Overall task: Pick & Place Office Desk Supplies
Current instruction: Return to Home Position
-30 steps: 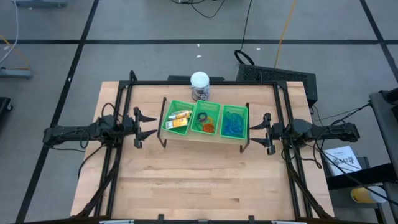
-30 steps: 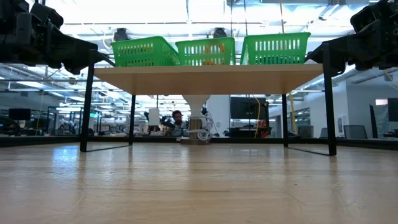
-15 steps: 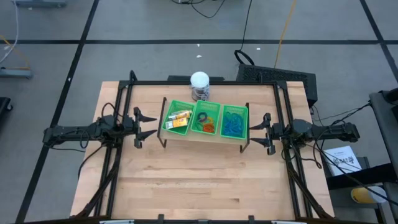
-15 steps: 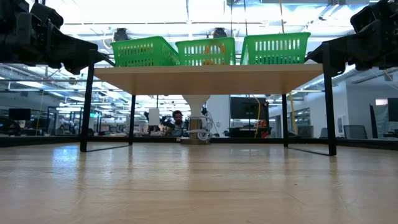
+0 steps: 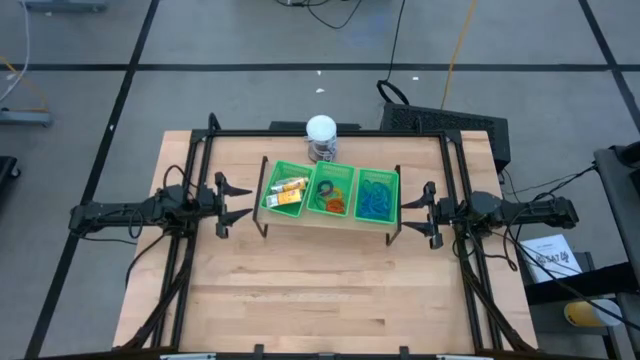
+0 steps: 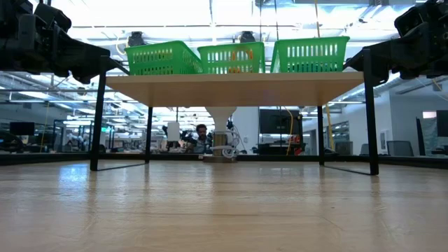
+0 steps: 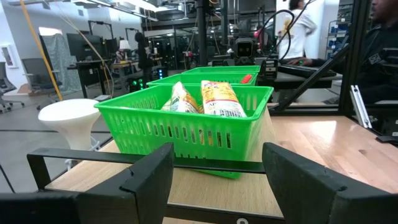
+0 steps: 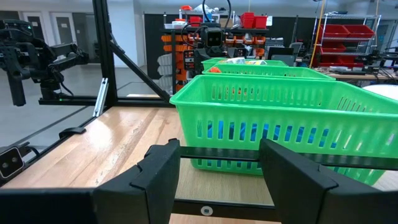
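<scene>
My left jaws stand wide apart with nothing between them, and my right jaws are just as wide and just as empty; in the high view they sit left and right of centre, each facing an end of the shelf [image 6: 238, 87] and just clear of it; the left basket [image 7: 186, 134] fills the left wrist view, with the yellow packets [image 7: 219, 99] leaning inside it; the right basket [image 8: 292, 118] fills the right wrist view, and the blue loops [image 5: 376, 200] show through its slots; the middle basket [image 5: 333, 172] between them holds the rings [image 5: 333, 205], orange and dark ones as far as I can tell; every supply I can see lies in a basket, at the centre of the high view, and none on the bare counter [image 5: 320, 290]; I judge all of it very light; the loops look thin, soft and tangled, so a pinch would likely lift a clump, and I would nip a single strand at the pile's edge; the rings seem stiffer and may slip, so I would close across the band; the packets look like thin plastic, easy to crush, best held gently across the narrow sides; the white-topped jar [image 5: 320, 128] stands behind the shelf, toward the top of the frame.
</scene>
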